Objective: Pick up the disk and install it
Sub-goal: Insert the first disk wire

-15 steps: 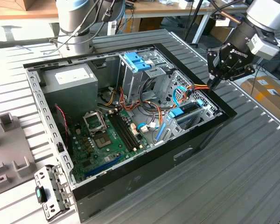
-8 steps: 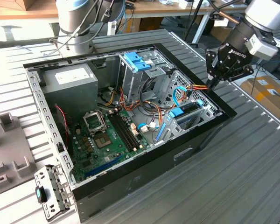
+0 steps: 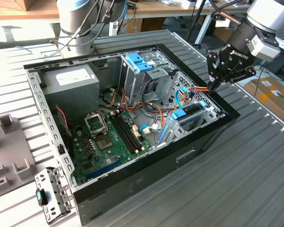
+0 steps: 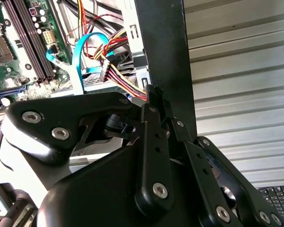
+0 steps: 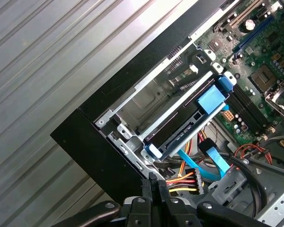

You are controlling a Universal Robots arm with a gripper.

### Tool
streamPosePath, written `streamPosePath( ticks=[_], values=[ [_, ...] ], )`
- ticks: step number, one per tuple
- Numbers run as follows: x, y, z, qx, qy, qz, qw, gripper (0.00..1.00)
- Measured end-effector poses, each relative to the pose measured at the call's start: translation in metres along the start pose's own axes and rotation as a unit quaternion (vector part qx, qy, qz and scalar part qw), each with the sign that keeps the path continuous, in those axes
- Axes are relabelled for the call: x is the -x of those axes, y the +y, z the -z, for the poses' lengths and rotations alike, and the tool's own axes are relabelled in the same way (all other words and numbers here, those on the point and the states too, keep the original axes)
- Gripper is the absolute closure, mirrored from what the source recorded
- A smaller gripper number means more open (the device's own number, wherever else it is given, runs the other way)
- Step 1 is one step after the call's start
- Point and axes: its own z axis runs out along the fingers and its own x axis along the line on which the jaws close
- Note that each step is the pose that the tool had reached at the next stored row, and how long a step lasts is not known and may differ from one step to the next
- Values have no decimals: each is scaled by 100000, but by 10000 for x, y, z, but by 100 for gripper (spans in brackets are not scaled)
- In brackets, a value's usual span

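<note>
So the one claw (image 5: 152, 182) has its fingers closed on one bundle of red-yellow wires, tips right at the black rim of the open PC case (image 3: 146, 182). Just past that, the one disk (image 5: 182, 135) sits slotted in its metal bay (image 5: 156, 101) with blue rails. Further in: one motherboard (image 3: 109, 137), one grey power supply (image 3: 71, 85), all on the ribbed desk (image 3: 246, 165).

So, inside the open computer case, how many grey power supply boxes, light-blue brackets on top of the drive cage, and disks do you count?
Grey power supply box: 1
Light-blue bracket: 1
Disk: 1
Total: 3
</note>
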Motion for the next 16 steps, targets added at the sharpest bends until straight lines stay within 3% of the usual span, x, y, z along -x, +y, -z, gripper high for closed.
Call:
streamPosePath(
  ticks=[14,16],
  values=[
    [63,85,-8,0,1,-3,100000,83],
    [69,123,-11,0,0,-1,100000,83]
  ],
)
